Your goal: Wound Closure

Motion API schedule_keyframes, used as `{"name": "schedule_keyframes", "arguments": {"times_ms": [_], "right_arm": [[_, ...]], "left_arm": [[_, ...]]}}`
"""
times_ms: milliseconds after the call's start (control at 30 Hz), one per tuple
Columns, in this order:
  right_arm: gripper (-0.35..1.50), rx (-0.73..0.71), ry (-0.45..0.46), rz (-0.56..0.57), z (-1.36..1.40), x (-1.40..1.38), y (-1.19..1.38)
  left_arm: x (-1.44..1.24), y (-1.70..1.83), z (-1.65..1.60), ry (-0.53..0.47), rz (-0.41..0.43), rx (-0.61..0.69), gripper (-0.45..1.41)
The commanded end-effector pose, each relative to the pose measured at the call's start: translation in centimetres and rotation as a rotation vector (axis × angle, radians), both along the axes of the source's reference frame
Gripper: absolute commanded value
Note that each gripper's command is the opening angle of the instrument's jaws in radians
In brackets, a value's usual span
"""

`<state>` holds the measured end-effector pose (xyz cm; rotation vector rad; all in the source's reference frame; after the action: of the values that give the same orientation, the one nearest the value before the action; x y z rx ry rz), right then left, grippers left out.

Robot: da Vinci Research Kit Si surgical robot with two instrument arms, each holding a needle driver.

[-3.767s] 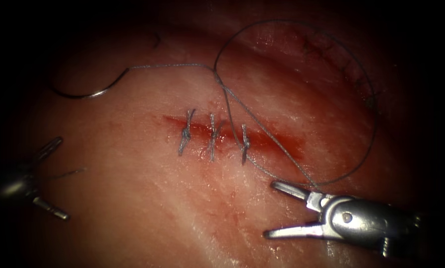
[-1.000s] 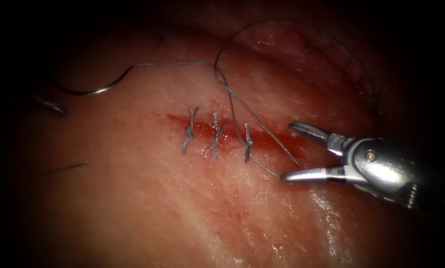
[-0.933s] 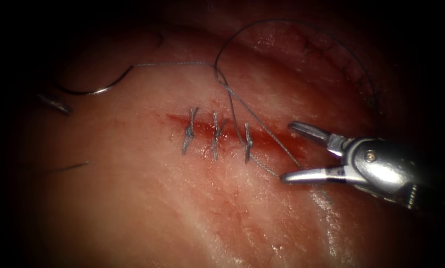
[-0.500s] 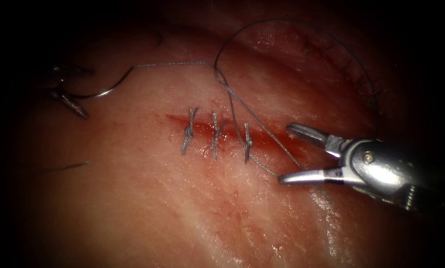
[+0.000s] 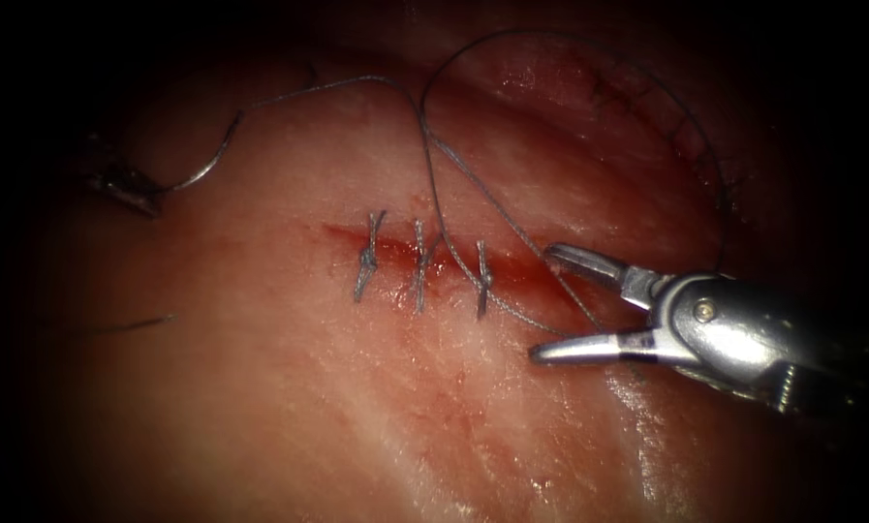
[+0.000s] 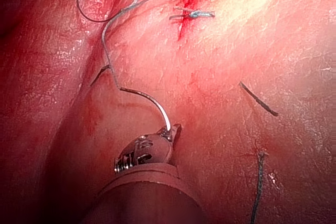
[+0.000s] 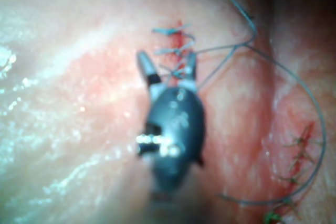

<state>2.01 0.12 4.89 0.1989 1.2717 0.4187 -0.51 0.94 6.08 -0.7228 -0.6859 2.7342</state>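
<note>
The left tool, at ten o'clock from the cut, clamps the thin curved steel needle near its tip, clear of the glistening tissue. The right tool gapes empty astride the grey braided thread.

Three stitches, one needle, two tools.

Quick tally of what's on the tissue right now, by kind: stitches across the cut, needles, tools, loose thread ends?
Stitches across the cut: 3
Needle: 1, its tip end held by the left tool, lying out of the tissue
Tools: 2; the right tool open, holding nothing
Loose thread ends: at least 2
Total: at least 8
</note>
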Motion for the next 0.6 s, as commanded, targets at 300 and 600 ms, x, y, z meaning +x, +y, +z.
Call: {"name": "schedule_keyframes", "arguments": {"times_ms": [300,600], "right_arm": [[1.2,0.213,0.076,0.11,-0.04,0.06,0.04],[1.23,0.482,0.169,0.236,-0.08,-0.16,0.12]], "left_arm": [[-0.61,0.05,-0.56,-0.129,-0.052,-0.233,-0.45],[-1.5,-0.13,-0.86,-0.253,-0.14,-0.437,-0.45]]}}
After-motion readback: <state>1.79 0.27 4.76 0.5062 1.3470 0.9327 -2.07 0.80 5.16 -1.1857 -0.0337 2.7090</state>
